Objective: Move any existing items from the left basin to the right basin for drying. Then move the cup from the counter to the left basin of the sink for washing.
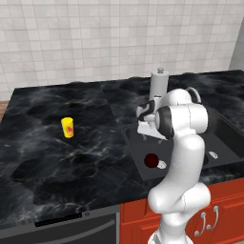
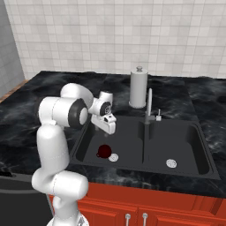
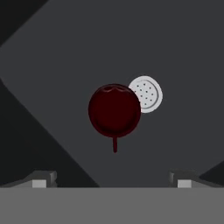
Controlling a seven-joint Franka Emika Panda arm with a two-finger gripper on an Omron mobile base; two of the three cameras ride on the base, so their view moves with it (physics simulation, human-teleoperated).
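A small dark red bowl-like item [image 3: 114, 110] with a short handle lies on the floor of the left basin [image 2: 124, 133], touching its silver drain [image 3: 147, 93]. My gripper [image 3: 113, 180] hangs open straight above it, well clear of it, with nothing between the fingertips [image 3: 43, 179]. From the base the gripper [image 2: 107, 128] shows over the left basin with the dark red item [image 2: 104, 151] below it. The yellow cup [image 1: 68, 127] stands upright on the black counter [image 1: 57, 157], far left of the sink. The right basin [image 2: 178, 140] holds only its drain [image 2: 171, 163].
A grey paper towel roll [image 2: 138, 88] stands on the counter behind the sink. The curved silver faucet [image 2: 149, 108] rises at the divider between the basins. Red cabinets [image 2: 132, 212] run below the counter's front edge.
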